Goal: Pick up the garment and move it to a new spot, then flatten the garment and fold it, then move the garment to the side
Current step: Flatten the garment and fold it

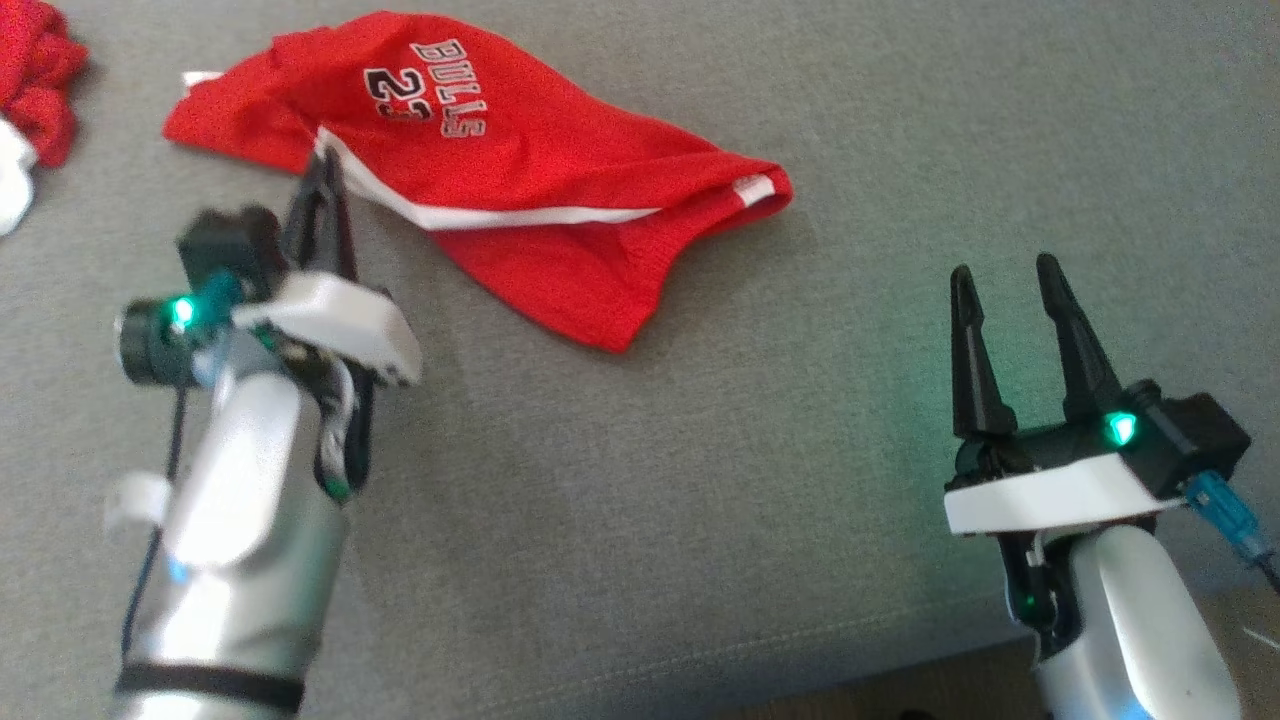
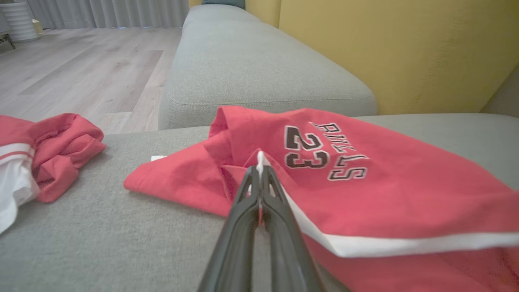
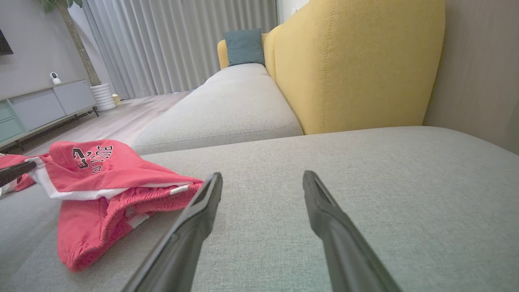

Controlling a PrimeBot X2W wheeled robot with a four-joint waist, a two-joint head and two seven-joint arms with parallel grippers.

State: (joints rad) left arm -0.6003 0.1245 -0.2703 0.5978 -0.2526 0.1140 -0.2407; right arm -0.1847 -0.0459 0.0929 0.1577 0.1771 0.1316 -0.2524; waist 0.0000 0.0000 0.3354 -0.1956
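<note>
Head view has a red garment [image 1: 520, 170] printed BULLS 23 lying crumpled on the gray sofa [image 1: 800, 450] seat, toward its far left and well back from the near edge. The left gripper [image 1: 323, 165] has its fingers pressed together, clamped on the garment's white-trimmed hem at its left end. In the left wrist view a small fold of red and white cloth is pinched between the tips. The right gripper [image 1: 1005, 268] is by the near edge at the right, fingers spread apart over bare cushion, well apart from the garment. Another red and white cloth [image 1: 35, 90] is bunched by the far left edge.
</note>
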